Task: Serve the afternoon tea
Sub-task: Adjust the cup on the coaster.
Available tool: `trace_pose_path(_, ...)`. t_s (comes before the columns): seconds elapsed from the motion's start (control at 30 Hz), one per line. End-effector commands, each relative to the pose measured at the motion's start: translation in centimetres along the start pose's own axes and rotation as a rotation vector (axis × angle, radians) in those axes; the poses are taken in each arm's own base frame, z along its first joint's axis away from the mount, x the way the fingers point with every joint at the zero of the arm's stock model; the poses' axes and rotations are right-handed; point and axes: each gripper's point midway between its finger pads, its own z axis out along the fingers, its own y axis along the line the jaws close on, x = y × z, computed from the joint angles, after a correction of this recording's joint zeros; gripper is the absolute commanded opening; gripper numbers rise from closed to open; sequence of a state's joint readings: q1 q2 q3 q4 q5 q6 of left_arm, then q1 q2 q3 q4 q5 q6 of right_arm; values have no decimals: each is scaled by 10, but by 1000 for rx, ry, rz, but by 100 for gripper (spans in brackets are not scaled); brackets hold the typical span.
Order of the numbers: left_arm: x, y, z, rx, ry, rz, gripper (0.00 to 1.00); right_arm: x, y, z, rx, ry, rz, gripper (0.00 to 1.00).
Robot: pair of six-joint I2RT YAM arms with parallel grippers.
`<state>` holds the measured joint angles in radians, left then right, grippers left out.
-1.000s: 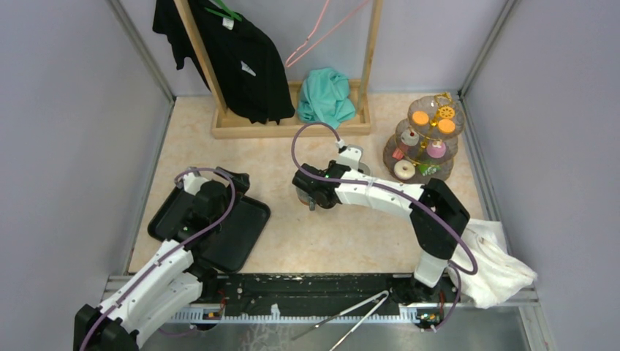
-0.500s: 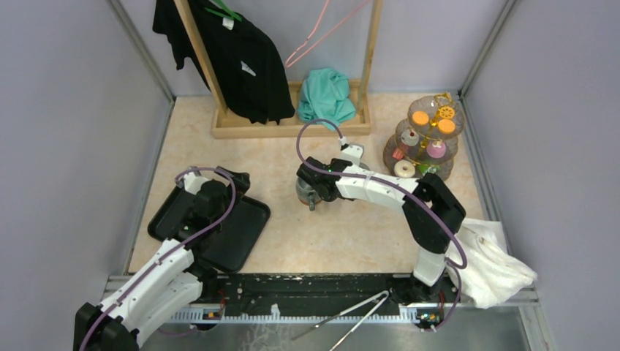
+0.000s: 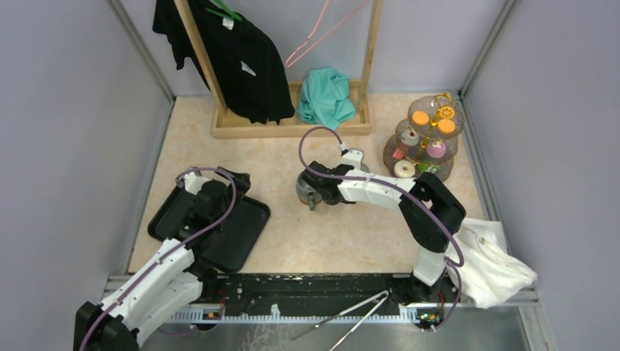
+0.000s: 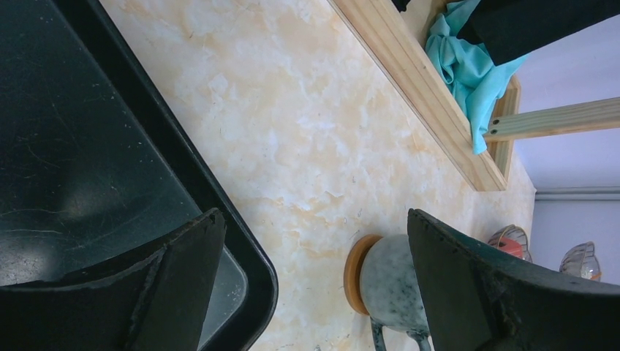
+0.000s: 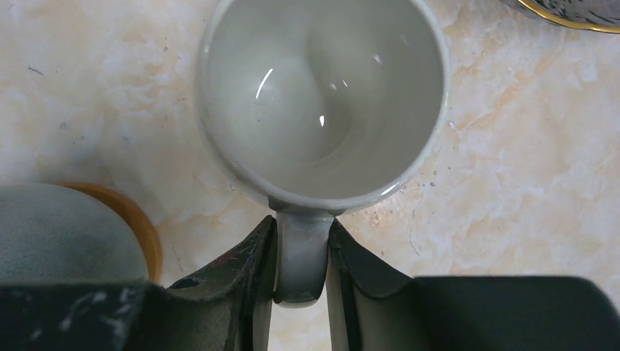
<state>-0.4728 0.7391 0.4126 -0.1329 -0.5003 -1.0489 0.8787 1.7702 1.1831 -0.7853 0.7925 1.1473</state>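
My right gripper [image 5: 303, 228] is shut on the handle of a light grey mug [image 5: 322, 95], seen from above and empty. I cannot tell if it rests on the table. In the top view the right gripper [image 3: 327, 191] hides this mug. A second, marbled grey mug with a wooden base [image 4: 387, 285] stands just left of it; it also shows in the top view [image 3: 305, 191] and the right wrist view [image 5: 66, 234]. The three-tier glass stand [image 3: 428, 139] with sweets stands at the far right. My left gripper [image 4: 313, 218] is open and empty over the black tray's far edge.
The black tray [image 3: 234, 234] lies at the near left. A wooden clothes rack [image 3: 292, 126] with a black garment and a teal cloth [image 3: 325, 95] stands at the back. A white cloth [image 3: 497, 267] lies near right. Metal tongs [image 3: 351, 314] lie on the front rail.
My right gripper has shifted a little to the right, toward the stand, uncovering the marbled mug. The left arm has not moved.
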Motion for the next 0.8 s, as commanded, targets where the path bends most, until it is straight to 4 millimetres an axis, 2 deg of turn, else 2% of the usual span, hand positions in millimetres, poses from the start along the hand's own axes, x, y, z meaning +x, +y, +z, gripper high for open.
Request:
trace_pose_path(0.0, -3, -3, 2, 16, -12, -3, 99, -3, 0, 1, -23, -7, -28, 28)
trace_pose_path(0.17, -3, -5, 2, 17, -9, -4, 99, -1, -4, -2, -48, -2, -67, 22)
trace_pose_path(0.53, -4, -6, 2, 18, -10, -8, 99, -3, -18, -7, -46, -9, -87, 20)
trace_pose_path(0.6, -4, -6, 2, 18, -10, -9, 99, -11, -19, -15, -73, -21, -65, 20)
trace_pose_path(0.77, -3, -6, 2, 18, -6, -8, 99, -12, -21, -16, -96, -16, -82, 20)
